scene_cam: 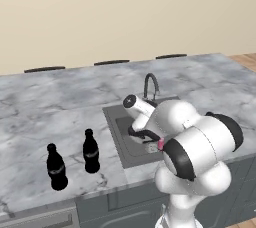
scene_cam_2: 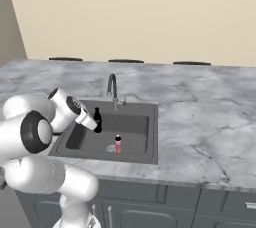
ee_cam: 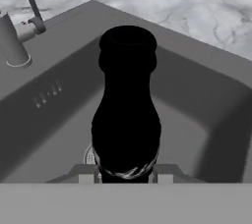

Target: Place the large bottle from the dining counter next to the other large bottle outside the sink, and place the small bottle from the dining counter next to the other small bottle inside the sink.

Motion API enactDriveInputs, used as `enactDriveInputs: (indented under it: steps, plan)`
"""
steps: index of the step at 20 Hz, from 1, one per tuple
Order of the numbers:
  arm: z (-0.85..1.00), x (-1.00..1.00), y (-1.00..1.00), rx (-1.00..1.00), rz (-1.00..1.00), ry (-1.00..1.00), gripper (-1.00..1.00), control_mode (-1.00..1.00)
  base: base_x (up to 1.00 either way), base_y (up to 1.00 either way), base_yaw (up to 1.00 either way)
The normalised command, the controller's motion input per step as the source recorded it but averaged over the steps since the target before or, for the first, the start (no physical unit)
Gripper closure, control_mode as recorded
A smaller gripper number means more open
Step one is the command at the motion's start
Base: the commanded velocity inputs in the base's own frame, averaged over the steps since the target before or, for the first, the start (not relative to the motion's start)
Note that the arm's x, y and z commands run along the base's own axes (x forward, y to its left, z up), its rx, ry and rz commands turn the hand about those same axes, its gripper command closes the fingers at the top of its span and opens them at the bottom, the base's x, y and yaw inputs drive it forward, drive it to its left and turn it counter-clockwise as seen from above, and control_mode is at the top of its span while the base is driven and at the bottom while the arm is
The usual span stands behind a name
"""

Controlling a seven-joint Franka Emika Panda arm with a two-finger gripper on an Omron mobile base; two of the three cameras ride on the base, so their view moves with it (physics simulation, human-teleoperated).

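My gripper [ee_cam: 126,176] is shut on a small black bottle [ee_cam: 126,115], which it holds upright over the dark grey sink [ee_cam: 206,95]. In the right base view the gripper [scene_cam_2: 95,125] and this bottle [scene_cam_2: 97,118] hang over the left half of the basin [scene_cam_2: 145,124]. Another small bottle [scene_cam_2: 118,143], red with a dark cap, stands on the basin floor a little to the right. Two large black bottles [scene_cam: 56,167] [scene_cam: 90,151] stand side by side on the marble counter [scene_cam: 50,107], left of the sink [scene_cam: 112,119].
A curved grey faucet [scene_cam_2: 112,89] rises at the sink's far rim, close behind the held bottle; its base [ee_cam: 12,41] is at the hand view's upper left. Dark stool tops [scene_cam: 111,62] line the counter's far edge. Wide marble [scene_cam_2: 210,117] lies right of the sink.
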Motion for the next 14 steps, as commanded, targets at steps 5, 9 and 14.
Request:
enactDriveInputs:
  steps: [5,9,14]
  plan:
    - [-0.29,0.25,0.02,0.0,-0.06,0.01,1.0,-1.0,0.0,0.0,0.0]
    - [-0.21,0.16,0.01,0.0,-0.04,0.0,1.0,-1.0,0.0,0.0,0.0]
    - [-0.01,0.0,0.0,0.0,0.0,0.0,1.0,-1.0,0.0,0.0,0.0]
